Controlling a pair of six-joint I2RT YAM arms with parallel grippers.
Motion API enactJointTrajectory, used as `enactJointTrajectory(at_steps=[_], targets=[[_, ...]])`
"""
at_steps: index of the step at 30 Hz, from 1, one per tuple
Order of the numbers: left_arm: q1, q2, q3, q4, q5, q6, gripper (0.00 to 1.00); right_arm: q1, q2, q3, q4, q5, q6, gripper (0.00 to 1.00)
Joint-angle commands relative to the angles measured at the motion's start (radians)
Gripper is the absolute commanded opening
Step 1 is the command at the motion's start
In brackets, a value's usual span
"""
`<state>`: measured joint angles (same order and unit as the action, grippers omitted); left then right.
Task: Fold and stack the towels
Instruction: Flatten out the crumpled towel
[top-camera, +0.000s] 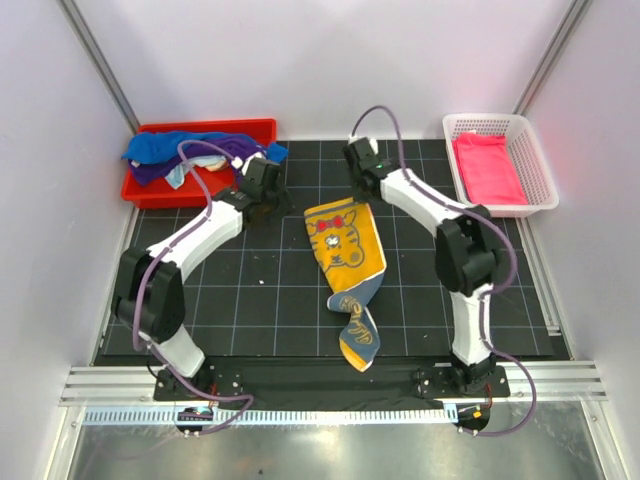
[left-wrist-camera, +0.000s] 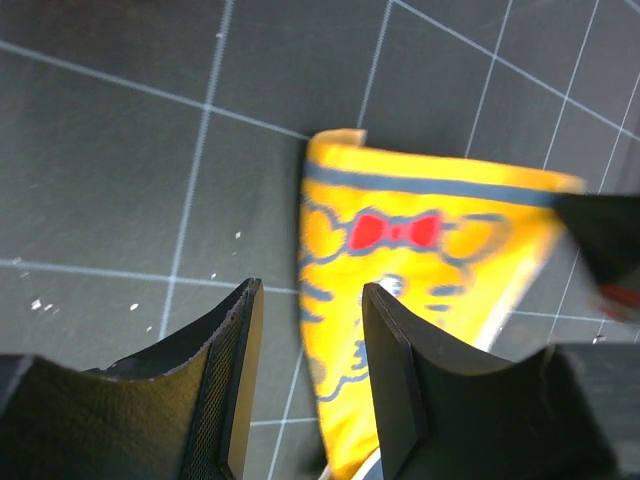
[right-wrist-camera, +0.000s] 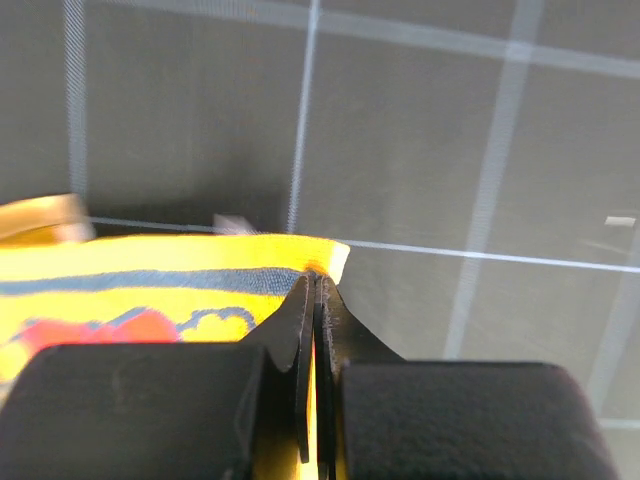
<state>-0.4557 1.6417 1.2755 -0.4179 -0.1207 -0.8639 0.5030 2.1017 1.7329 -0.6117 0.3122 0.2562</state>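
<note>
1. Where the mat's far left corner ends, a red plastic bin (top-camera: 135, 192) sits with a loose heap of towels (top-camera: 160, 150) in it, bright blue over purple. One blue fold spills over the bin's right rim.
2. Just right of the bin, the left gripper (left-wrist-camera: 312, 295) hangs over the black gridded mat (top-camera: 250, 300). Its fingers are spread with nothing held between them, beside the yellow towel's far left corner.
3. Mid-mat lies the yellow towel (top-camera: 348, 250), soft cloth printed with a cartoon cat face, a red bow and a blue border line. Its far half is being lifted off the mat. Its near end narrows, twists and shows a slate-blue underside.
4. At the towel's far right corner, the right gripper (right-wrist-camera: 315, 285) is pressed together on the hem, pinching the edge of the cloth.
5. Far right, right beside the right arm's elbow, a white mesh basket (top-camera: 545, 170) holds a hot pink towel (top-camera: 487, 168) folded flat into a rectangle.
</note>
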Motion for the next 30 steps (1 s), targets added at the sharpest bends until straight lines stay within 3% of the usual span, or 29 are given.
enactJointTrajectory(at_steps=[1,11,16,25,27,30], targets=[[0.003,0.035,0.077,0.051,0.047,0.023,0.48,-0.006,-0.222,0.034,-0.008,0.059,-0.020,0.01],[0.009,0.139,0.166,0.156,0.207,0.049,0.52,-0.006,-0.405,0.028,-0.082,0.057,-0.038,0.01],[0.011,0.168,0.188,0.215,0.266,0.034,0.53,-0.004,-0.421,0.085,-0.123,0.047,-0.048,0.01],[0.103,0.078,0.124,0.212,0.233,-0.014,0.52,0.160,-0.341,0.260,-0.195,0.022,-0.015,0.01],[0.121,0.044,0.116,0.194,0.220,-0.015,0.52,0.180,-0.336,0.258,-0.178,-0.062,0.003,0.01],[0.140,0.009,0.114,0.156,0.181,0.000,0.52,0.172,-0.348,0.220,-0.154,-0.050,0.023,0.01]])
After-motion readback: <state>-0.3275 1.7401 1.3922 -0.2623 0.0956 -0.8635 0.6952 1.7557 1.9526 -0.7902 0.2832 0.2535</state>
